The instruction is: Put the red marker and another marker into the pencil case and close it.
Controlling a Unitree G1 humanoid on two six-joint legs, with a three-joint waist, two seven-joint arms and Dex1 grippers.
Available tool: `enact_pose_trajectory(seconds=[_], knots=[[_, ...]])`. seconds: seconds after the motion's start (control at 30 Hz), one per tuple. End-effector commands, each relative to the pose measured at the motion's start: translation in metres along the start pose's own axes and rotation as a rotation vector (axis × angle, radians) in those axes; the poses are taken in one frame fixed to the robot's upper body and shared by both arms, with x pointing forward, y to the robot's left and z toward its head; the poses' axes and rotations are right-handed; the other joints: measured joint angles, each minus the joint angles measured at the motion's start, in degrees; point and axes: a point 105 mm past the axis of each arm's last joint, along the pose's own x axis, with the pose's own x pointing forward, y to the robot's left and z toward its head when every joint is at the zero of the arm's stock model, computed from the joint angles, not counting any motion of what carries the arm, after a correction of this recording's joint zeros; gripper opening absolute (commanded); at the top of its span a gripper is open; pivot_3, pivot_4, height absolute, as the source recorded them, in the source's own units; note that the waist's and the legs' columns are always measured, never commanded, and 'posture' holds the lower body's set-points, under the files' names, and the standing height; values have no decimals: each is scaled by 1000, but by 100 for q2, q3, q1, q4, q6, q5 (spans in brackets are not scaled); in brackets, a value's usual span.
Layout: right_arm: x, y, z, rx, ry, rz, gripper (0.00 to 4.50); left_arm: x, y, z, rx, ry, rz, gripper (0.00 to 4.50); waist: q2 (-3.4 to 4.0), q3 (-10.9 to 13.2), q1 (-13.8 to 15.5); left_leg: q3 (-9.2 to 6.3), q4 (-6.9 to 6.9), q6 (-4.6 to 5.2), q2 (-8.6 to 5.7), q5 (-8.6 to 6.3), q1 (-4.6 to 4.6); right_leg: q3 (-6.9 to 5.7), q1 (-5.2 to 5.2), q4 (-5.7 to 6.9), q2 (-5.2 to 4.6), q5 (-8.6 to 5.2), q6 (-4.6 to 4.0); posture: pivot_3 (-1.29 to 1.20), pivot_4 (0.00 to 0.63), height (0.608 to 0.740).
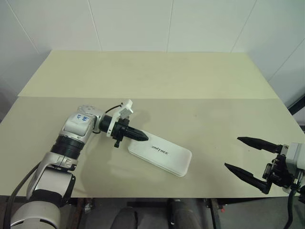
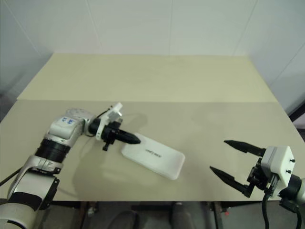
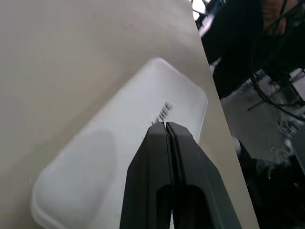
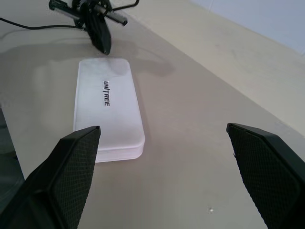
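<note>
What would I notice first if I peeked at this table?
A closed white pencil case lies near the front of the pale table. The left gripper, shut, points at the case's end over it. The right gripper hangs wide open and empty over the table's front right corner, away from the case.

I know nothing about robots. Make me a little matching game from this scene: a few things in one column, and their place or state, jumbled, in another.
Things:
1. pencil case
2. left gripper
3. right gripper
4. table

Place or state:
A. jaws wide apart, off to the right of the case
B. pale yellow-green, with a seam running across it
C. white, lid shut, lying flat with dark lettering on top
D. jaws pressed together, tip over one end of the case

Pairs: 1-C, 2-D, 3-A, 4-B
</note>
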Motion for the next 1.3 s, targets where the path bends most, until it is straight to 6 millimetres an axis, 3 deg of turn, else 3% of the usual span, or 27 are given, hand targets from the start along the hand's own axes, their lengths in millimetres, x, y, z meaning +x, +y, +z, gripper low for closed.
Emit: enact_pose_trajectory(seconds=[0.03,0.17,0.3,0.43,0.73,0.97,1.3], knots=[[3,-2,1,-13,-2,21,4500,-6,0,16,40,-86,53,41,0,0,-1,0,0,0,-1,0,0,0,0,0,0,22,39,0,150,740],[8,-2,-1,3,-7,55,4500,-15,-7,26,31,-189,59,41,-1,1,-9,-1,-2,1,1,-2,-2,-2,-3,-2,1,32,57,0,150,740],[12,-6,-1,6,-6,78,4500,-16,-2,17,-54,-160,117,41,-1,1,0,-2,-2,1,0,-3,0,-3,-2,-2,-2,32,58,0,150,740],[15,-9,-1,6,-6,99,4500,-20,4,16,-86,-169,169,1300,-2,2,1,-4,-2,1,-2,-3,-1,-4,-3,-2,-2,32,58,0,150,740],[16,-15,-2,2,-1,114,4500,-26,-14,21,151,-226,112,4426,-1,2,1,-4,-4,-6,1,-17,-3,-7,-6,-6,-3,32,58,0,150,740],[19,-17,1,-18,0,130,4500,-42,-27,23,304,-274,5,4475,0,2,6,-1,-4,-7,2,-22,-3,-9,-6,-9,-3,28,50,0,150,740],[19,4,8,-6,-45,81,4500,-50,-28,13,336,-227,-25,4475,0,3,14,-7,-3,2,2,-29,-11,-15,-7,-13,-4,29,56,0,150,740]])
